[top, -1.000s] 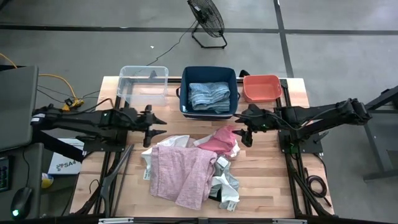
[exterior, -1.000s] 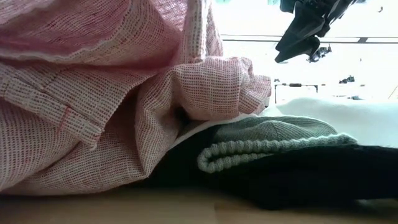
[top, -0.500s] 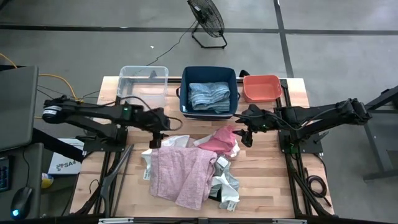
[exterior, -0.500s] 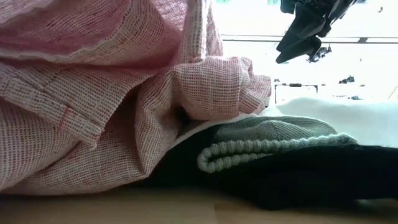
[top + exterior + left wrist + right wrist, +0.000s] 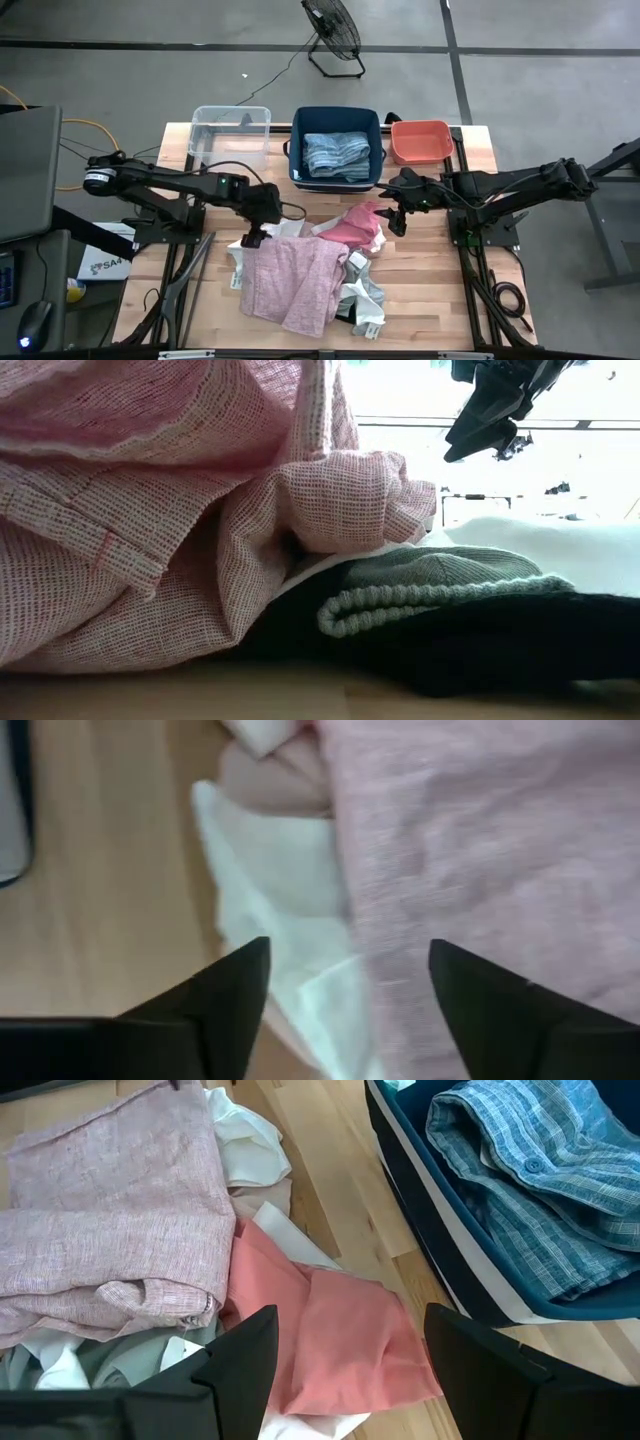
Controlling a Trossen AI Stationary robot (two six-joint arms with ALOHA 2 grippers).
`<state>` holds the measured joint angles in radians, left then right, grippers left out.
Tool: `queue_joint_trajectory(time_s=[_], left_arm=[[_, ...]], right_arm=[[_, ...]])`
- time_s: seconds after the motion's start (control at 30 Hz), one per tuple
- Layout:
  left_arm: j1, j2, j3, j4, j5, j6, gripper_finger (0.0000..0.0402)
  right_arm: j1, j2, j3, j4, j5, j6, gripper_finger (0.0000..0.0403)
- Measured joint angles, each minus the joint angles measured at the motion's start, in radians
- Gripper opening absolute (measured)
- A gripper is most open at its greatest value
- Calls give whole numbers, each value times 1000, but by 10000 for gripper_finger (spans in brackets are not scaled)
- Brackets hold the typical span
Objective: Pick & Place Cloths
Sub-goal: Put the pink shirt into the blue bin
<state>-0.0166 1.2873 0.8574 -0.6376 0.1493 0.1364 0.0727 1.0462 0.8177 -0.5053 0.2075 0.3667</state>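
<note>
A heap of cloths lies mid-table: a light pink cloth point(image 5: 290, 275) on top, a white cloth point(image 5: 237, 256) under its left edge, a hot pink cloth point(image 5: 350, 226) at the far right, and grey point(image 5: 440, 575) and black point(image 5: 500, 645) pieces at the near side. A blue cloth point(image 5: 335, 155) lies in the navy bin point(image 5: 296, 150). My left gripper point(image 5: 252, 236) is open, pointing down over the heap's far left corner, its fingers straddling the white cloth point(image 5: 290, 910) and the light pink edge point(image 5: 470, 850). My right gripper point(image 5: 395, 216) is open, hovering by the hot pink cloth point(image 5: 340, 1330).
Along the far edge stand a clear bin point(image 5: 230, 135), the navy bin and a coral bin point(image 5: 420, 141). Bare wood shows left of the heap point(image 5: 200, 290) and right of it point(image 5: 430, 280). A fan point(image 5: 333, 30) stands on the floor beyond the table.
My left gripper has moved toward the table's right and near edge and down, from beside the clear bin to just over the heap's far left corner. The right arm and the cloths have stayed still.
</note>
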Motion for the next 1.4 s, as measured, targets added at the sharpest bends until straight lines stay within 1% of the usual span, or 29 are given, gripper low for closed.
queue_joint_trajectory(time_s=[0.07, 0.13, 0.27, 0.37, 0.43, 0.53, 0.73, 0.87, 1.1, 1.17, 1.23, 1.3, 1.4], left_arm=[[-35, 0, 0, 1, -2, 26, 296], [-89, 10, 0, 22, -9, 82, 303], [-201, 16, 0, 100, -71, 192, 304], [-265, 16, 0, 154, -139, 207, 303], [-294, 16, 0, 184, -172, 182, 303], [-332, 25, 0, 181, -211, 135, 303], [-394, 113, 0, 194, -237, 94, 303], [-412, 198, 0, 217, -239, 63, 303], [-409, 303, 1, 233, -246, -112, 301], [-409, 317, 2, 235, -251, -145, 292], [-409, 331, 3, 235, -260, -178, 273], [-409, 343, 4, 239, -263, -213, 244], [-409, 361, 5, 243, -267, -269, 189]], right_arm=[[0, 0, 0, 0, 0, 5, 242], [0, 0, 0, 0, 0, 7, 242], [0, 0, 0, 0, -1, 10, 242], [0, 0, 0, -1, -2, 32, 242], [1, 0, 0, -6, -5, 39, 242], [7, 0, 0, -5, -4, 48, 242], [31, 0, 0, -7, -6, 52, 242], [56, 0, 0, -7, -8, 52, 242], [96, 0, 0, -18, -8, 51, 242], [105, 0, 0, -18, -8, 49, 242], [112, 0, 0, -18, -8, 48, 242], [117, 0, 0, -21, -8, 48, 242], [126, 0, 0, -21, -8, 48, 242]])
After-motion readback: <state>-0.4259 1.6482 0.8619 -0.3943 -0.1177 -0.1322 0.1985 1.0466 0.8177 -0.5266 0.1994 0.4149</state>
